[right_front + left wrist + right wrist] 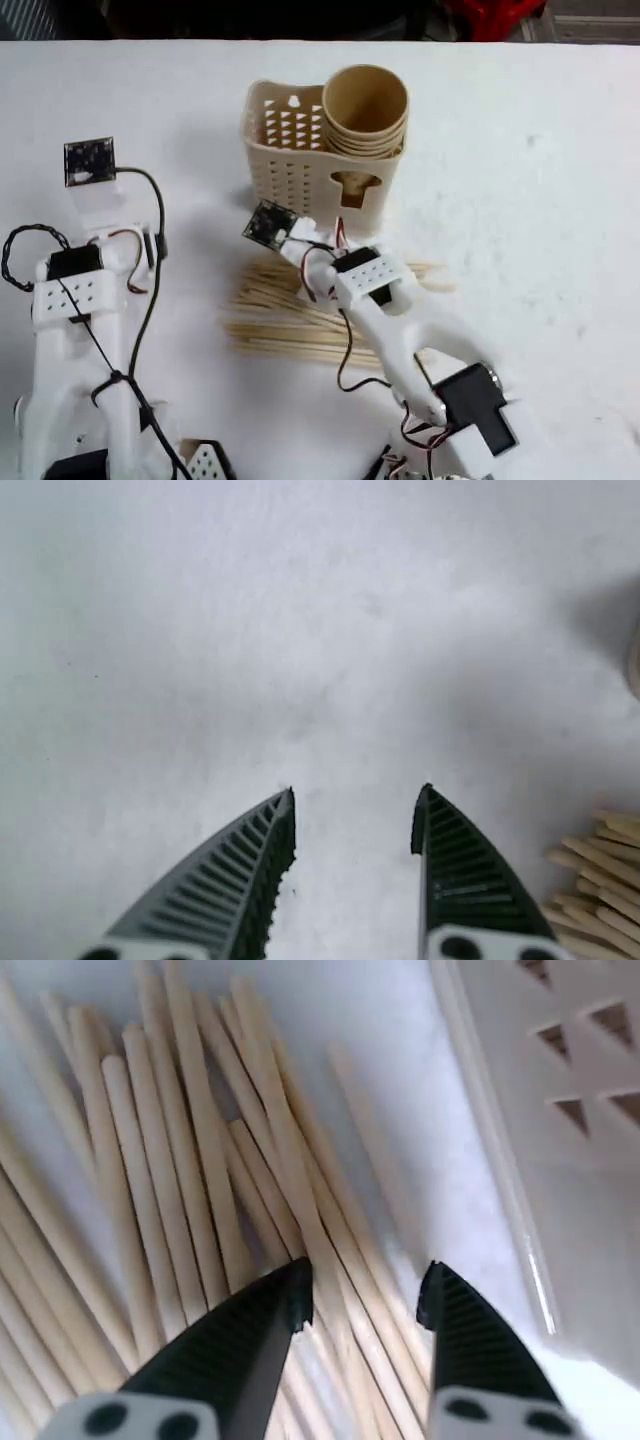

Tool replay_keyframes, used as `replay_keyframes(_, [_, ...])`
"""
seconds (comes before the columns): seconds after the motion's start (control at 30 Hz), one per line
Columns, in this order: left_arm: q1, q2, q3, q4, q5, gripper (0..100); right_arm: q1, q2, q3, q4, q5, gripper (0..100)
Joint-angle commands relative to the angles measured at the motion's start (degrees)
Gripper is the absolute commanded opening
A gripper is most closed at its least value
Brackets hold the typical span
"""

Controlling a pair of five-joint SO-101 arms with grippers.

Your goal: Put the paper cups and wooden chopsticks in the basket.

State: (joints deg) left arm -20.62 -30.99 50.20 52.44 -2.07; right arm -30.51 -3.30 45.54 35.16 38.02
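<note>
Right wrist view: the wooden chopsticks (190,1170) lie loose beneath our right pincer (362,1295), jaws apart, gripping nothing. Just beyond it, we see the basket (560,1160) already holding the paper cups (365,105); the chopsticks remain. Our left pincer (352,825) gapes, empty, off aside.

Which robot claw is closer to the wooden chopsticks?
The right. The right gripper hangs open just above the chopsticks, beside the basket; the left gripper is off to their side, over bare table.
</note>
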Motion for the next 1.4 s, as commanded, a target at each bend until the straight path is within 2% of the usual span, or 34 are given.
replay_keyframes(0.0, [-0.75,0.04,-0.26,-1.41,0.7,20,-0.22,0.22,-0.79,-0.22,-0.26,10.8])
replay_keyframes(0.1, [-0.75,0.04,-0.26,-1.41,0.7,20,-0.04,0.22,-2.11,0.13,-0.35,1.6])
replay_keyframes(0.3, [-0.75,0.04,-0.26,-1.41,0.7,20,0.04,-0.84,-2.46,0.31,-0.7,1.5])
replay_keyframes(0.43, [-0.75,0.04,-0.26,-1.41,0.7,20,0.57,-8.04,-2.46,4.7,-1.14,1.6])
replay_keyframes(0.57, [-0.75,0.04,-0.26,-1.41,0.7,20,1.89,-18.77,-2.37,8.57,-5.98,1.6])
replay_keyframes(0.77, [-0.84,0.04,-0.26,-1.41,0.7,20,1.8,-33.45,-3.43,12.88,-7.91,1.6])
replay_keyframes(1.0, [-0.84,0.04,-0.26,-1.41,0.7,20,0.75,-45.67,-13.89,17.36,-18.2,1.6])
replay_keyframes(1.13, [-0.84,0.04,-0.26,-1.41,0.7,20,0.75,-46.11,-20.66,8.84,-25.49,1.6])
replay_keyframes(1.2, [-0.84,0.04,-0.26,-1.41,0.7,20,0.75,-45.93,-22.07,0.04,-27.69,1.6])
replay_keyframes(1.37, [-0.84,0.04,-0.18,-1.41,0.7,20,0.75,-38.81,-22.51,-24.84,-27.87,1.7])
